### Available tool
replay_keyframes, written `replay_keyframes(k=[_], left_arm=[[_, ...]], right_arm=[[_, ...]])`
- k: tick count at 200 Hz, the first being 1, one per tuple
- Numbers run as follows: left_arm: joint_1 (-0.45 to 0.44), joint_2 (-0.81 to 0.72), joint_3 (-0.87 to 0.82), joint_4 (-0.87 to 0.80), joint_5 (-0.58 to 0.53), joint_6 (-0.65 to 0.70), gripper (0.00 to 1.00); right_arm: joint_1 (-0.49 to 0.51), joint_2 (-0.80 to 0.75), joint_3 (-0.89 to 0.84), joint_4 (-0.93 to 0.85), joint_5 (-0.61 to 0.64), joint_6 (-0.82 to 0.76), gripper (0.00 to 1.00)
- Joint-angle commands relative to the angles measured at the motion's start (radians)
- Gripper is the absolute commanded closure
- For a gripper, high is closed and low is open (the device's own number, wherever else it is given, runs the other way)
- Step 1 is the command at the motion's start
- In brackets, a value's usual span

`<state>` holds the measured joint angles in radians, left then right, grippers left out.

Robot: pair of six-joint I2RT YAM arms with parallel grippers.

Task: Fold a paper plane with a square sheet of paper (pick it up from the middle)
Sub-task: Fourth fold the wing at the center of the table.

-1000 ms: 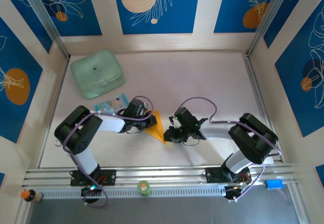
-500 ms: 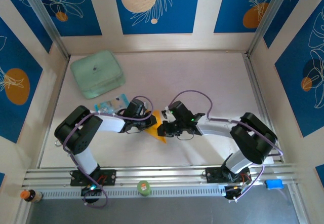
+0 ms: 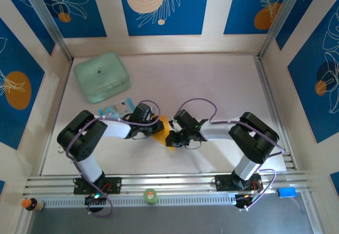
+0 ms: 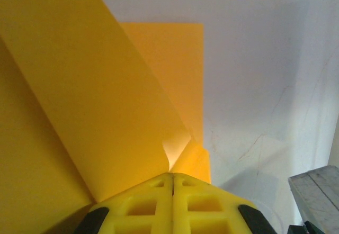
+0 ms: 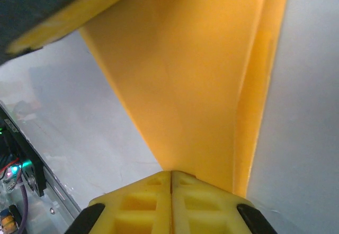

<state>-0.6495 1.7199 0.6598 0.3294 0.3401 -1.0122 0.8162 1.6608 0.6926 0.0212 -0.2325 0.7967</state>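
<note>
The square sheet of paper is orange-yellow and lies partly folded at mid-table, between the two arms. My left gripper is at its left side. In the left wrist view that gripper has its yellow fingers shut, and folded flaps of the paper rise from the seam. From the right, my right gripper meets the sheet. Its jaws are shut, with the tips against the paper; I cannot see any paper between them. A creased edge runs along the right.
At the back left stands a mint-green rounded box, with a small blue-and-white packet next to the left arm. A green round item sits on the front rail. Aluminium rails and walls border the white table.
The right arm has swung left from a gap beside the paper until its tips meet it, its jaws closing on the way. The left arm and the paper have stayed put.
</note>
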Motion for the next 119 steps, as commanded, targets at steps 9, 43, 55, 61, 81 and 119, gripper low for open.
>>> replay_keyframes(k=[9,43,55,61,81,119], left_arm=[[-0.006,0.035,-0.006,-0.075,-0.023,0.014,0.99],[-0.006,0.041,-0.005,-0.074,-0.024,0.011,0.99],[-0.006,0.044,-0.005,-0.075,-0.023,0.013,0.99],[-0.006,0.046,-0.005,-0.076,-0.024,0.013,0.99],[-0.004,0.047,-0.005,-0.076,-0.026,0.011,0.99],[-0.006,0.047,-0.010,-0.070,-0.028,0.006,0.99]], right_arm=[[-0.005,0.008,-0.048,0.019,-0.006,0.028,0.92],[-0.015,-0.010,-0.073,0.028,-0.008,0.028,0.91],[-0.020,-0.014,-0.081,0.031,-0.012,0.032,0.91],[-0.021,-0.018,-0.086,0.036,-0.016,0.033,0.91],[-0.019,-0.046,-0.097,0.041,-0.027,0.034,0.91],[-0.022,-0.071,-0.135,0.021,-0.013,0.047,0.91]])
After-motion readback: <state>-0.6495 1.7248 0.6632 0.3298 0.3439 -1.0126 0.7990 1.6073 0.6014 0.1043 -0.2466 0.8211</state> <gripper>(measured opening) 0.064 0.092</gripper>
